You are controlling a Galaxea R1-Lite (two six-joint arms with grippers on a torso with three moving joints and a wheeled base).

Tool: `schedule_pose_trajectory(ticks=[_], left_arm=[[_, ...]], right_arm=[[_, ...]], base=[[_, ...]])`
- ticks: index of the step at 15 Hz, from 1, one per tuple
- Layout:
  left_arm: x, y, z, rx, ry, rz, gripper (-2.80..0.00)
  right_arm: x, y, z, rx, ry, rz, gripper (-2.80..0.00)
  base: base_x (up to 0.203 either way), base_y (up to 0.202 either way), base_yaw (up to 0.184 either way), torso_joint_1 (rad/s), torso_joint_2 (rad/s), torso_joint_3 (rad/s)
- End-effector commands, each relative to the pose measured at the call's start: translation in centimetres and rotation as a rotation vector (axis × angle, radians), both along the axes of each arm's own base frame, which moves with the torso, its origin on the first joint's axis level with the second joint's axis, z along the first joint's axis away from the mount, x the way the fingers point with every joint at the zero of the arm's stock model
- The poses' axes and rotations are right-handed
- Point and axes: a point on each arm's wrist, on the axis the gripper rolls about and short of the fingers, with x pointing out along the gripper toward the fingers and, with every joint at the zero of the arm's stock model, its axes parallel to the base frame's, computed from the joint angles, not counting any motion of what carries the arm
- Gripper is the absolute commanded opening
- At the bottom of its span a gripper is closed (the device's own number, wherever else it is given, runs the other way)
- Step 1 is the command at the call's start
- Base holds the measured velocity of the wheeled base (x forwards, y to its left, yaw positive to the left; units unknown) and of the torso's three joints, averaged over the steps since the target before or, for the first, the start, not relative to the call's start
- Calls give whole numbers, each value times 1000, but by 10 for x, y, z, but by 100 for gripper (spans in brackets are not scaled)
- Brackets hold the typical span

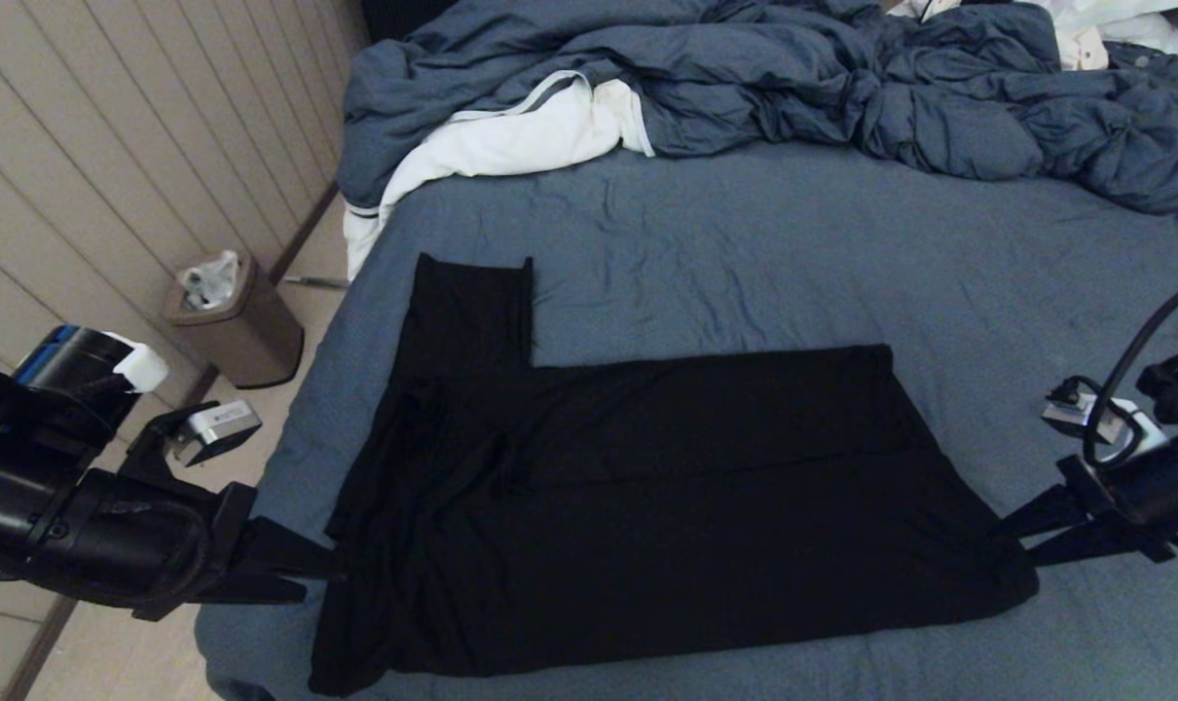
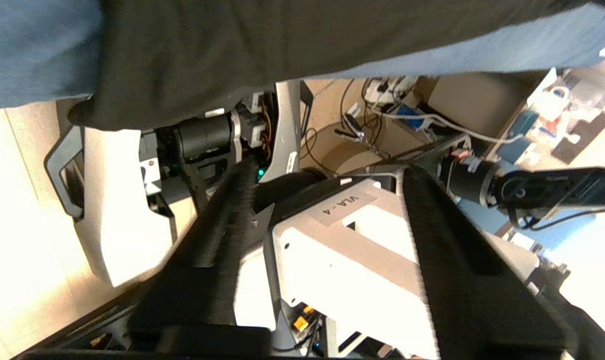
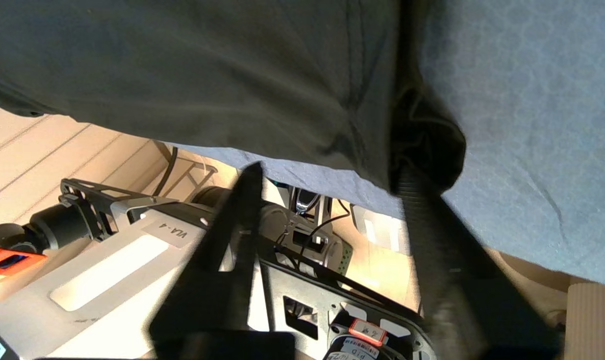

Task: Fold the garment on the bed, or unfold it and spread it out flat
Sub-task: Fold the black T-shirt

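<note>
The bed (image 1: 745, 253) carries the black garment (image 1: 647, 506) spread over its near half, with the left tool (image 1: 321, 572) at the garment's left edge and the right tool (image 1: 1008, 540) at its right corner, both parted, gripping nothing.

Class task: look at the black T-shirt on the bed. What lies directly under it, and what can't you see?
The garment lies on the bed, its blue-grey sheet showing all round. The sheet beneath the garment, and the garment's underside, are covered.
</note>
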Motion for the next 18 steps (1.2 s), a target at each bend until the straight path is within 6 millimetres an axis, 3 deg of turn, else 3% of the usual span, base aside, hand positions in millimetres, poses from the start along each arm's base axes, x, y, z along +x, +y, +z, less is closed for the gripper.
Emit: schedule_pose_trajectory(ticks=[1, 6, 9, 12, 13, 14, 16, 17, 18], left_arm=[[2, 4, 3, -6, -13, 18, 0], [16, 16, 24, -18, -115, 80, 0], [25, 25, 38, -20, -171, 122, 0], [35, 28, 38, -23, -171, 134, 0], [38, 28, 40, -23, -185, 134, -280], [43, 28, 41, -23, -199, 135, -280], [52, 28, 51, -24, -243, 136, -280], [58, 28, 57, -28, -261, 142, -280], [65, 29, 62, -33, -276, 151, -280]], right_arm=[[-3, -2, 1, 5, 1, -9, 0], [-14, -21, 28, -45, -104, -85, 0], [-11, -33, 51, -81, -200, -114, 0], [-5, -35, 70, -102, -269, -122, 0], [-2, -35, 74, -106, -285, -128, 0], [1, -36, 79, -112, -303, -134, -280], [10, -37, 90, -114, -334, -158, -280], [16, -35, 96, -107, -345, -172, 0], [21, -32, 100, -100, -352, -176, 0]], base=[[0, 0, 0, 0, 0, 0], [0, 0, 0, 0, 0, 0], [0, 0, 0, 0, 0, 0], [0, 0, 0, 0, 0, 0], [0, 0, 0, 0, 0, 0], [0, 0, 0, 0, 0, 0], [0, 0, 0, 0, 0, 0], [0, 0, 0, 0, 0, 0], [0, 0, 0, 0, 0, 0]])
